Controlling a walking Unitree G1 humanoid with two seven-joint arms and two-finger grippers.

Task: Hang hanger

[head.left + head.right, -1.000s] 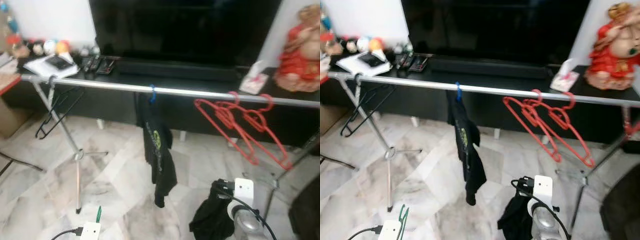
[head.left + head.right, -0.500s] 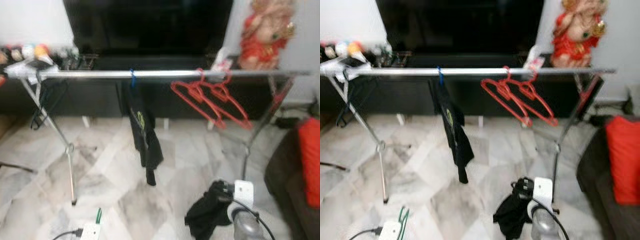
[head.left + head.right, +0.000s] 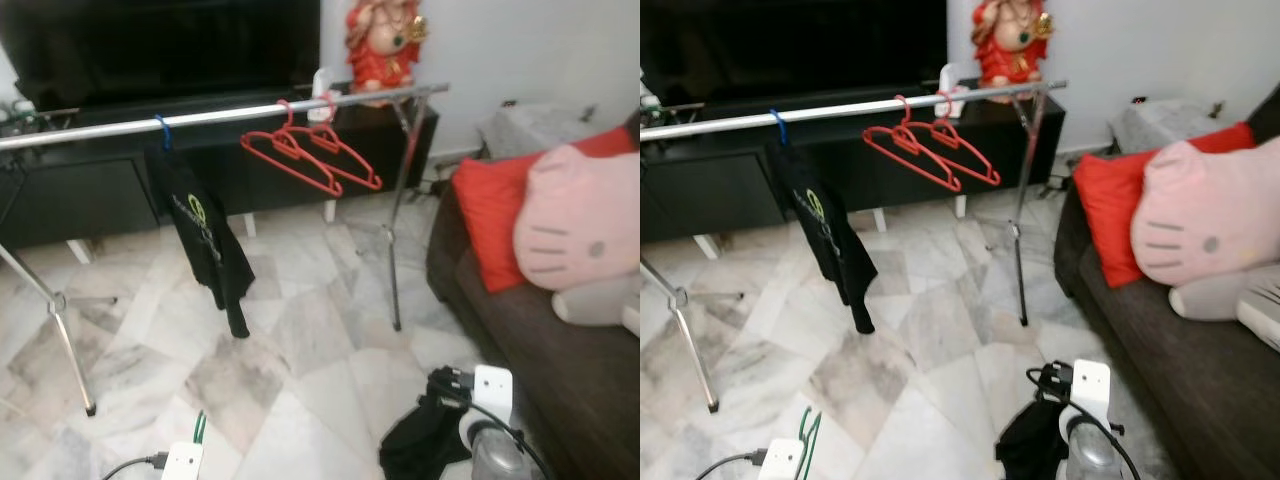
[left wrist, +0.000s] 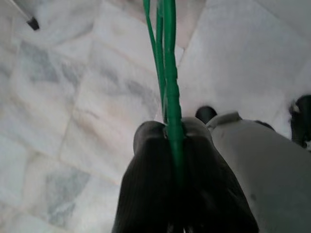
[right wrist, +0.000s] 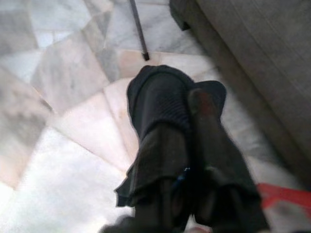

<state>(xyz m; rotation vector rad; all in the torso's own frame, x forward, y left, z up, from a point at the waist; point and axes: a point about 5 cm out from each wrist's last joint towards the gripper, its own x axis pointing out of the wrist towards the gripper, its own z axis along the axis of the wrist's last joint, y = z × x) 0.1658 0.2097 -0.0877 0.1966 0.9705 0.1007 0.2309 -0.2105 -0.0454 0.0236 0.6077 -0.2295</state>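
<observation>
marble floor (image 3: 300,340) | left gripper (image 4: 174,133) pinches green hanger (image 4: 167,58) | right gripper (image 5: 182,104) seemingly clamps dark cloth (image 5: 155,145)

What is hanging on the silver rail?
On the silver rail: a black shirt on a blue hook and two red hangers. The shirt covers its hanger's body.

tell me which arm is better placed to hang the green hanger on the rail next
Left. The left gripper is already shut on the green hanger; the right gripper holds black cloth.
</observation>
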